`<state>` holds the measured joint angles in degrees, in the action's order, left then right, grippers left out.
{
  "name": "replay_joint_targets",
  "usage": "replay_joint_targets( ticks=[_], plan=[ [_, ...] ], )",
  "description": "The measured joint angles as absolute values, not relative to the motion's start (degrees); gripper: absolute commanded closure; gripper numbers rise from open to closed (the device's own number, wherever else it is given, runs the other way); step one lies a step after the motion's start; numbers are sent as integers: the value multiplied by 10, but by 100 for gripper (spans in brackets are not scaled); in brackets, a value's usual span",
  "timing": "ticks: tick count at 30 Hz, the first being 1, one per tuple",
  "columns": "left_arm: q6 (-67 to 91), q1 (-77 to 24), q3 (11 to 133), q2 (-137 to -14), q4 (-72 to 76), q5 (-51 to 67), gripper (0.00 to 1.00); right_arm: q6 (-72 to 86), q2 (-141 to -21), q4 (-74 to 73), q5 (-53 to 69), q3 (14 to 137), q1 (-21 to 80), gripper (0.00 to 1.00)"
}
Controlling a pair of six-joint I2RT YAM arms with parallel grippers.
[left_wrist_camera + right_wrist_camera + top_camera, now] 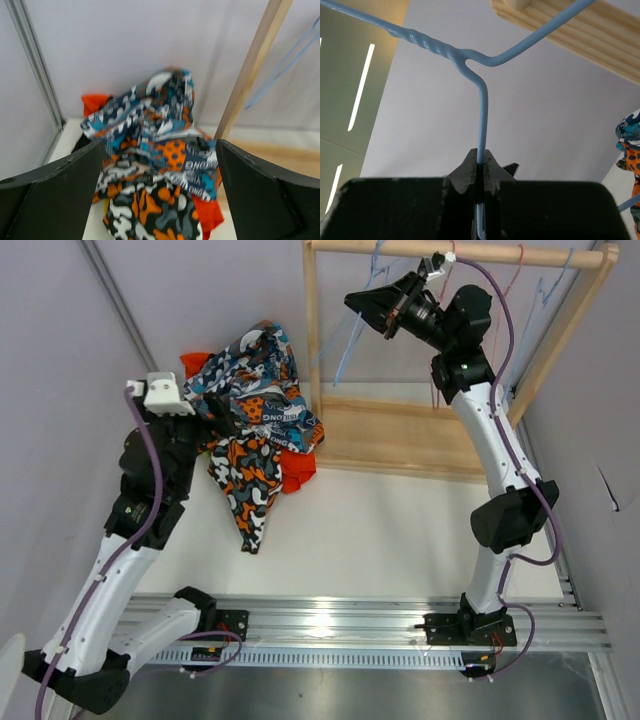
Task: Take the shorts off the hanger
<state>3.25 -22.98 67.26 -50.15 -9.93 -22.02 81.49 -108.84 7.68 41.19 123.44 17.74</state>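
A pile of shorts lies at the table's back left. A blue multicolour pair [255, 380] is on top, an orange, black and white blotched pair [245, 490] lies in front, and an orange-red pair [298, 472] shows at the edges. The pile fills the lower middle of the left wrist view [160, 150]. A sliver of a lime green pair shows at the pile's left edge. My left gripper [205, 415] is open and empty, its fingers [50, 185] either side of the pile [157, 195]. My right gripper [352, 302] is raised by the rack and shut on the wire of a bare blue hanger [482, 115].
A wooden rack stands at the back right, its top rail [470, 253] holding a red hanger [515, 275] and another blue hanger [548, 290]. Its left post [312, 330] rises beside the pile. Walls close in at left and right.
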Motion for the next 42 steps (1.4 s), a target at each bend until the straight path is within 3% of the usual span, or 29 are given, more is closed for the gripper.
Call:
replay_joint_targets(
  ticks=[6,17,18,21,22,23,31,42],
  plan=[
    [48,-230,637,-505,-152,-209,0,844,-1089,114,422,1219,138,100],
    [69,-235,638,-478,-164,-197,1,866,-1046,205,423,1032,121,99],
    [70,-237,638,-478,-168,-197,1,866,-1036,204,422,1024,121,94],
    [71,-239,638,-475,-178,-196,1,865,-1005,184,419,1009,122,42],
    [72,-240,638,-473,-181,-196,1,860,-995,176,417,1007,123,14],
    [72,-241,638,-470,-185,-196,1,852,-985,165,415,1005,123,1],
    [77,-247,651,-434,-216,-192,1,758,-869,43,391,992,136,1],
    [81,-250,698,-394,-279,-174,1,465,-605,-327,209,1015,168,1]
  ],
)
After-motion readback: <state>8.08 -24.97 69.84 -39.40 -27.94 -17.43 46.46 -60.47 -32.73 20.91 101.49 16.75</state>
